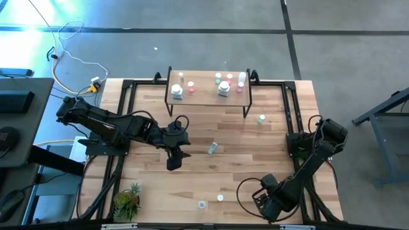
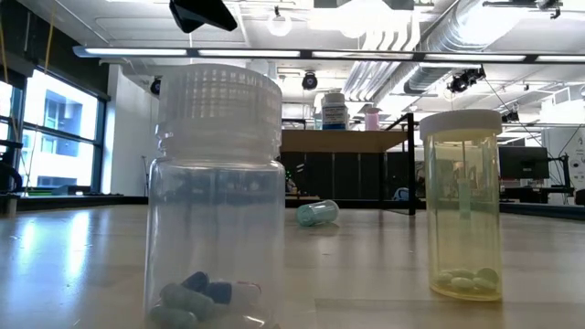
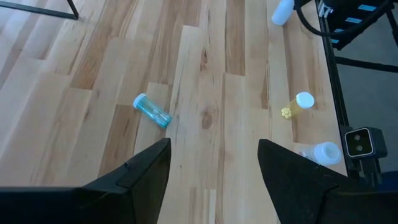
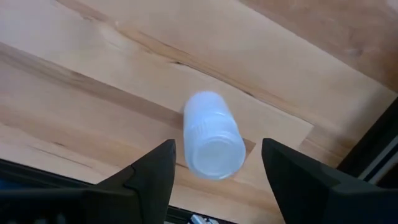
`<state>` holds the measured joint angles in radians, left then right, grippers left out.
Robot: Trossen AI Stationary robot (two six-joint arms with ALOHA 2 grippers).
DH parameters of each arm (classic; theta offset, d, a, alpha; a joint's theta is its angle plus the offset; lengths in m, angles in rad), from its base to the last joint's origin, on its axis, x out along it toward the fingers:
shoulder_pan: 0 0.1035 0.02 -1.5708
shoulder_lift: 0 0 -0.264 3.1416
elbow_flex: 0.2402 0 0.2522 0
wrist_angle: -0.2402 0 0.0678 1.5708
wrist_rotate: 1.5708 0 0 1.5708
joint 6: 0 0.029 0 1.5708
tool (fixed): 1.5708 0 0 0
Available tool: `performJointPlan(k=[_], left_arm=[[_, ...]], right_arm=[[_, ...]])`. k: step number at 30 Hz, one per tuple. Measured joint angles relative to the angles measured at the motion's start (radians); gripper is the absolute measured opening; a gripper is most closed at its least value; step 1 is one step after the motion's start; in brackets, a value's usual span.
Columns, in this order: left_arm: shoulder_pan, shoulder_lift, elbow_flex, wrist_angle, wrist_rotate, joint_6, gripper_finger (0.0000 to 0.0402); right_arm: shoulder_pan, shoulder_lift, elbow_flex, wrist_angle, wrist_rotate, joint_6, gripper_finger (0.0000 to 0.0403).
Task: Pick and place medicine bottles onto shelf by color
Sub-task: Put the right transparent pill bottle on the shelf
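Where it lies toppled, teal bottle [image 3: 152, 112], seemingly clear, pale-capped

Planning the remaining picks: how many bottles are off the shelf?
5: teal bottle lying mid-table, small bottle right of the shelf, clear bottle and yellow bottle at the front edge, white bottle beneath the right gripper. Arms may hide others.

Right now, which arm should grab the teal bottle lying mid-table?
Left. The left gripper hangs open beside the tipped teal bottle, which shows ahead of its fingers in its wrist view. The right gripper is open over a white-capped bottle near the table's front edge.
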<state>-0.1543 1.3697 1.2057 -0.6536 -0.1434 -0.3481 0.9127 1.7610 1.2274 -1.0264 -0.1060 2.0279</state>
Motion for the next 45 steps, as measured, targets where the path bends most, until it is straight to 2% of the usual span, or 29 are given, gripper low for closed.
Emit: performJointPlan(k=[7, 16, 19, 25, 35, 45], left_arm=[[0.0, 0.0, 0.0, 0.0, 0.0, 0.0, 0.0232], [0.0, 0.0, 0.0, 0.0, 0.001, 0.003, 0.0232], [0.002, 0.0, 0.0, 0.0, 0.004, 0.003, 0.0232], [0.029, -0.01, 0.0, -0.009, 0.009, 0.01, 0.0232], [0.109, -0.1, 0.0, -0.046, 0.012, 0.043, 0.0232], [0.191, -0.187, 0.0, -0.069, 0.011, 0.104, 0.0232]], right_arm=[[0.0, 0.019, 0.0, 0.008, -0.004, 0.018, 0.0214], [-0.003, 0.018, 0.0, 0.018, -0.023, 0.029, 0.0129], [-0.006, 0.018, 0.002, 0.033, -0.027, 0.033, 0.0112], [-0.046, -0.002, 0.003, 0.069, -0.07, -0.017, 0.0114], [-0.179, -0.083, 0.004, 0.132, -0.003, -0.183, 0.0115], [-0.349, -0.14, 0.004, 0.222, 0.001, -0.421, 0.0115]])
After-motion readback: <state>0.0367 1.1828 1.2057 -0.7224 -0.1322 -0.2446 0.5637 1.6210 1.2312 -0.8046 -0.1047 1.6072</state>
